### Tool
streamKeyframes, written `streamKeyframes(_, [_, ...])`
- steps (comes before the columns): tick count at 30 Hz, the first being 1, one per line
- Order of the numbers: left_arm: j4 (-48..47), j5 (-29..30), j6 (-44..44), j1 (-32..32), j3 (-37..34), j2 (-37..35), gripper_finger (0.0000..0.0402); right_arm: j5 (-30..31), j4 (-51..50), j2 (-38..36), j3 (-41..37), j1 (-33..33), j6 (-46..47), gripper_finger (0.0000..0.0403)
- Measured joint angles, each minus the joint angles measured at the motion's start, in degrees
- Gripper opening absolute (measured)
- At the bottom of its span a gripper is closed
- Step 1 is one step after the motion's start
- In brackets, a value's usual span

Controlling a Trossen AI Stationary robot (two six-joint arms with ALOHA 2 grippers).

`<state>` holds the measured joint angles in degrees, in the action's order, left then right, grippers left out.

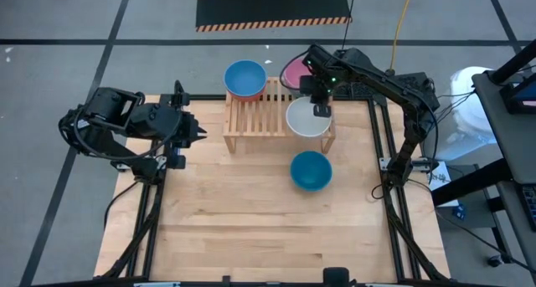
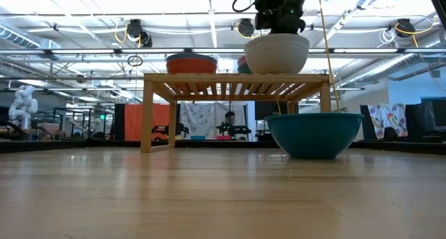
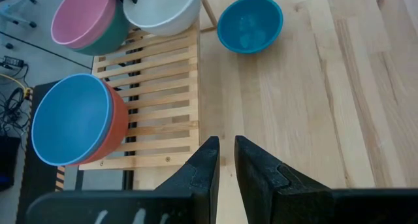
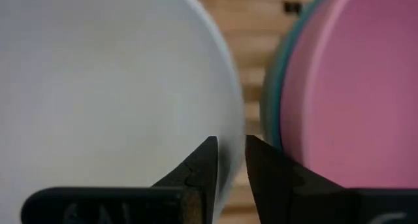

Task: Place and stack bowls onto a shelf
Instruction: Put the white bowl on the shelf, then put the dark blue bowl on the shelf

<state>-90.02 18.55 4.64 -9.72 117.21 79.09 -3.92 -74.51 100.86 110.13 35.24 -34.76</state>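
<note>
The slatted wooden shelf (image 1: 266, 120) stands at the table's far side. At its far left corner a light blue bowl (image 1: 244, 76) sits nested in a red bowl (image 3: 116, 129). At the far right a pink bowl (image 1: 295, 69) sits nested in a dark green one (image 3: 108, 38). My right gripper (image 1: 322, 111) is opening at the white bowl (image 1: 306, 120) over the shelf's right part. The teal bowl (image 1: 311, 170) rests on its base on the table, near of the shelf. My left gripper (image 1: 199, 133) waits slightly open, left of the shelf. My right gripper (image 4: 230, 145) is opening around the white bowl's rim (image 4: 234, 116) on its far side, next to the pink bowl, one finger inside and one outside. The fingers come from above, pointing down. The bowl is upright with its base (image 2: 277, 72) at slat level; whether it rests there I cannot tell.
The near half of the tabletop (image 1: 251, 228) is bare wood. The shelf's left near slats (image 1: 251, 124) carry nothing. Black frame rails (image 1: 381, 153) run along the table's left and right edges. A striped mat (image 1: 272, 11) lies on the floor beyond.
</note>
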Motion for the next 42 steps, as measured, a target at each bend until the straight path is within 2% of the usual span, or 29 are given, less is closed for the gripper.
streamKeyframes(2, [0.01, -0.02, -0.02, 0.00, 0.00, 0.00, 0.0056, 2.30, -1.07, -0.06, 0.00, 0.00, -0.01, 0.0075])
streamKeyframes(14, [0.00, -0.02, 0.00, 0.00, 0.00, 0.02, 0.0056, 2.50, -6.67, -1.00, 0.00, 0.02, -0.32, 0.0075])
streamKeyframes(25, [0.01, -0.02, -0.68, 0.00, 0.00, 0.02, 0.0056, 2.52, -3.02, -4.95, 0.00, -0.09, -0.36, 0.0075])
streamKeyframes(34, [0.00, -0.02, -0.48, -0.01, 0.00, 0.02, 0.0056, 2.55, -9.07, -12.63, 0.00, -0.72, 4.39, 0.0075])
streamKeyframes(38, [0.00, -0.02, -0.90, 0.00, 0.00, 0.02, 0.0056, 2.38, -15.73, -16.75, 0.00, -3.09, 4.30, 0.0075])
streamKeyframes(42, [0.60, -0.42, -1.89, 0.00, 0.00, 0.50, 0.0056, 0.20, -15.54, -21.48, -0.63, -6.36, 8.36, 0.0075])
